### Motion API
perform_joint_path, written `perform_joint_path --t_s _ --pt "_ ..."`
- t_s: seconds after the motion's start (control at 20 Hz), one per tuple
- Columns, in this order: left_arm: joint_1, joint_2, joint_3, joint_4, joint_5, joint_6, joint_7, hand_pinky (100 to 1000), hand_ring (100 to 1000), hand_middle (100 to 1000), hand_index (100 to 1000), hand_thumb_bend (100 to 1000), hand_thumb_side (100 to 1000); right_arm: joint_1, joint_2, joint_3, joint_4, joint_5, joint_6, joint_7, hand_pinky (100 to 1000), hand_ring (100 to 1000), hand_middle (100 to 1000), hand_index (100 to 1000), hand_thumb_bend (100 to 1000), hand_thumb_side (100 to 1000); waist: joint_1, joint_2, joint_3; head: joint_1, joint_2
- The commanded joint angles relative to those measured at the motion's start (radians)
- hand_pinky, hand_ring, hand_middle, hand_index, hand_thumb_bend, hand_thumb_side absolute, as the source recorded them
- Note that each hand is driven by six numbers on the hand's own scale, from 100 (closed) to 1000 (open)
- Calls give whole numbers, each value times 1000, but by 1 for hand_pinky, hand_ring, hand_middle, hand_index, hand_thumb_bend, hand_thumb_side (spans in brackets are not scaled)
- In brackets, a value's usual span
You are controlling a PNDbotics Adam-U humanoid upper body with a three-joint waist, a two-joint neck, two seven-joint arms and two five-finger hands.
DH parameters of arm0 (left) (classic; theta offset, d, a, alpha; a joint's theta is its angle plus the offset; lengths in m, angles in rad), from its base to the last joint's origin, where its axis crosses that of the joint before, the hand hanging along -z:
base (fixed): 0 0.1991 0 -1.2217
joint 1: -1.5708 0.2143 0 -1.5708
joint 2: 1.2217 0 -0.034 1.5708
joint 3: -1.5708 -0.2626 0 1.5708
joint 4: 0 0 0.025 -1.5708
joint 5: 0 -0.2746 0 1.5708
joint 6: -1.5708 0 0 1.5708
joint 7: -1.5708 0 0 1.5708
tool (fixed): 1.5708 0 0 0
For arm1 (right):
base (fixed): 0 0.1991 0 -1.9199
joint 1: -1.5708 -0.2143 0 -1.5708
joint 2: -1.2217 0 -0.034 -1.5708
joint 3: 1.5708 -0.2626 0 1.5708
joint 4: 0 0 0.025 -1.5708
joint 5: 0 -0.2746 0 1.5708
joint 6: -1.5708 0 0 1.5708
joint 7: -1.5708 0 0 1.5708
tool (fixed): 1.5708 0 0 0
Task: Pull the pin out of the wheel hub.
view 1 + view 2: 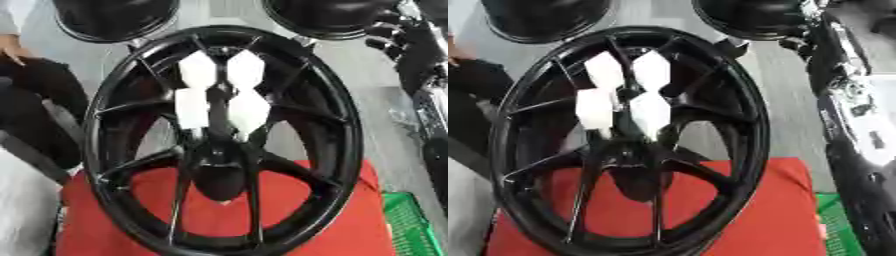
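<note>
Black wheel hub [219, 145] — right arm [846, 115] alongside

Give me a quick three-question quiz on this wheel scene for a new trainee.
1. True or false: the wheel is silver.
2. The surface under the wheel is: A green, B red, C blue.
3. How many white pieces sit among the spokes around the hub?

Key: 1 false, it is black; 2 B; 3 four.
</note>
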Motion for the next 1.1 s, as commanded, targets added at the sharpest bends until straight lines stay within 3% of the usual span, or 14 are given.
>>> perform_joint_path --t_s 0.05,1.1 --pt "-14 18 4 -15 -2 -1 -1 578 855 780 688 396 618 -11 -24 -5 -15 4 -1 0 775 736 715 814 100 644 -1 -17 0 -20 3" --pt "-27 16 5 -19 -4 -1 -2 577 859 782 688 396 615 -25 -28 -5 -19 9 -1 0 773 738 720 815 100 640 3 -14 -4 1 -2"
